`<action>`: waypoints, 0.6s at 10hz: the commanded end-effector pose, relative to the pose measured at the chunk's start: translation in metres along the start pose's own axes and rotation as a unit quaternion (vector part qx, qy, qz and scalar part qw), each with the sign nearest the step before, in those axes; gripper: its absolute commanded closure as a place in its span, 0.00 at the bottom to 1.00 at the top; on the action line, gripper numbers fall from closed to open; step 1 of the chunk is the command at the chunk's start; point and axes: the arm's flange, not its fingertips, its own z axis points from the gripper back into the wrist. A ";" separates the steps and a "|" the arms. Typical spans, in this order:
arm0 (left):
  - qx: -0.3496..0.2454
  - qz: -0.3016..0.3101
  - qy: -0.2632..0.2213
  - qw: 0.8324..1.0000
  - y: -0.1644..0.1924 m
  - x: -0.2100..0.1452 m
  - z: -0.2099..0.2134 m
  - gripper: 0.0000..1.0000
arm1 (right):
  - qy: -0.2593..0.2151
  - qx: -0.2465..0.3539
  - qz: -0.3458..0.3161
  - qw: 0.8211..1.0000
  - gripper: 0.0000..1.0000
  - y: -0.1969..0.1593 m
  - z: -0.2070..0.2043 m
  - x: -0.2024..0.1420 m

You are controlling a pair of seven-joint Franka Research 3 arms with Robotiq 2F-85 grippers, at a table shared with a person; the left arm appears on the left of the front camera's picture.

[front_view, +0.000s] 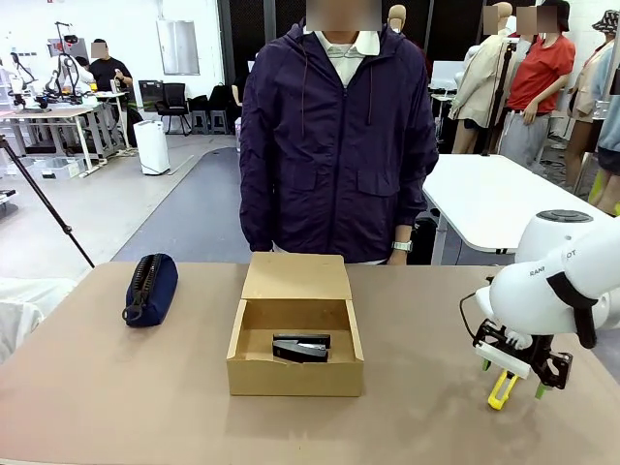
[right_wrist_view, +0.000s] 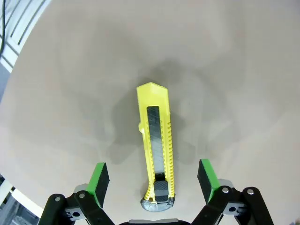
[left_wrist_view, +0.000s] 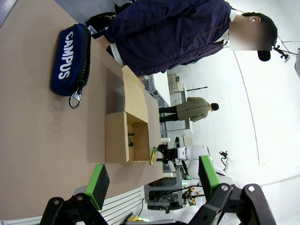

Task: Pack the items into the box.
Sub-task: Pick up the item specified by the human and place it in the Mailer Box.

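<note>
Nearest, the right gripper [right_wrist_view: 153,176] hangs spread wide astride the yellow utility knife [right_wrist_view: 157,140] lying on the table [front_view: 116,387], not gripping it. The left gripper [left_wrist_view: 152,176] gapes too. Mid-table, the open cardboard box [front_view: 295,373] holds what looks like a black stapler [front_view: 301,347]; navy pouch [front_view: 150,288] left of it, person [front_view: 339,136] behind.

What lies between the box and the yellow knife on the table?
Nothing. In the front view, the table between the box and the yellow knife is bare; the open right gripper hangs over the knife.

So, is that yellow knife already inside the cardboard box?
No, the yellow knife lies on the bare table, between the right arm's open fingers.
</note>
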 end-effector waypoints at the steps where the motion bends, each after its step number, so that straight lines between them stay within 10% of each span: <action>1: -0.010 -0.006 -0.003 1.000 -0.001 0.000 0.000 0.00 | 0.002 -0.008 -0.040 0.999 0.00 0.009 0.000 0.014; 2: -0.010 -0.006 -0.003 1.000 -0.001 0.000 0.000 0.00 | 0.008 -0.010 -0.054 0.998 0.34 0.011 0.002 0.014; 3: -0.010 -0.006 -0.003 1.000 -0.001 0.000 0.000 0.00 | -0.001 -0.006 -0.059 0.998 0.90 0.010 0.001 0.013; 6: -0.010 -0.006 -0.003 1.000 -0.001 0.000 0.000 0.00 | -0.009 -0.009 -0.059 0.998 1.00 0.012 -0.001 0.013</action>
